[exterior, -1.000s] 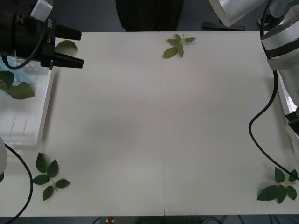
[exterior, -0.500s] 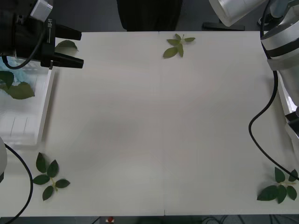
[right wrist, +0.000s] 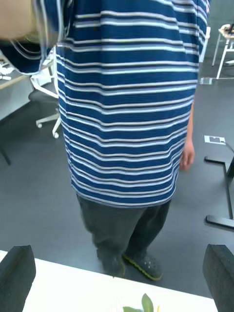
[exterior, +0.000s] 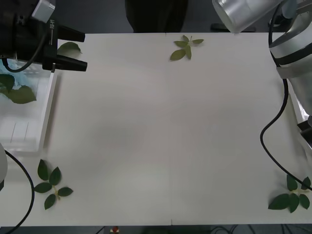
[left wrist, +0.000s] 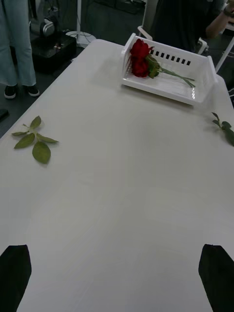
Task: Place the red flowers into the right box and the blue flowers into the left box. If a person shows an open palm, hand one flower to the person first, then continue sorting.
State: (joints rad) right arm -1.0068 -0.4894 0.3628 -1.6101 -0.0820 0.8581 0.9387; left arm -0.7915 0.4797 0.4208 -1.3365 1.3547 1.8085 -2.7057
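Both black two-finger grippers spread wide and empty, left (exterior: 80, 50) by shallow white left tray (exterior: 46, 114), right (right wrist: 117, 273) raised toward striped-shirt person (right wrist: 129, 97); risk reading no palm as handover.

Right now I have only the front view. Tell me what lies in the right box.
Observer: Red roses lie in the right box, blooms at one end, stems along its floor.
Operator: Check the person behind the table for an open palm.
Observer: In the right wrist view, one hand of the person hangs at the side, not held out; the other I cannot make out.
Operator: Report the right hand.
Observer: The right hand is open, raised over the table's far edge.
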